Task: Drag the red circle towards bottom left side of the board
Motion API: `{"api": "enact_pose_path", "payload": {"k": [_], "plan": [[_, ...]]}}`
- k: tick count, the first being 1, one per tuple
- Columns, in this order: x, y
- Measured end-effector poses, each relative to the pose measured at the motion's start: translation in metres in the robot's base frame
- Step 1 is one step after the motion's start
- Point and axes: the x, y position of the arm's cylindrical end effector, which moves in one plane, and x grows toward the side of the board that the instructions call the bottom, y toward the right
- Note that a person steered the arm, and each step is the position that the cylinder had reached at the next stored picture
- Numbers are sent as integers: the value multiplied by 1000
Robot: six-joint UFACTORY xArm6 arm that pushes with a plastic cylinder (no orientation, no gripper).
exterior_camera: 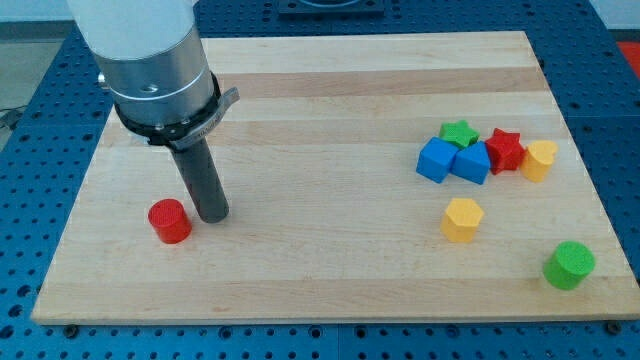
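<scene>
The red circle [170, 221] is a short red cylinder lying on the wooden board [320, 100] at the view's lower left. My dark rod comes down from the grey arm body at the view's upper left. My tip [211, 216] rests on the board just to the right of the red circle, with a narrow gap between them.
At the view's right stands a cluster: a green star [459, 132], a blue cube [436, 159], a second blue block [472, 162], a red star [505, 149] and a yellow block [540, 159]. A yellow hexagon [462, 219] and a green cylinder [569, 265] lie lower right.
</scene>
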Motion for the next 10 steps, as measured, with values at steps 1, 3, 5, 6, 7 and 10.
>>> {"api": "enact_pose_path", "payload": {"k": [1,3,5,6,7,10], "plan": [[0,-12],[15,-48],[27,-52],[28,-52],[29,-52],[42,-51]]}}
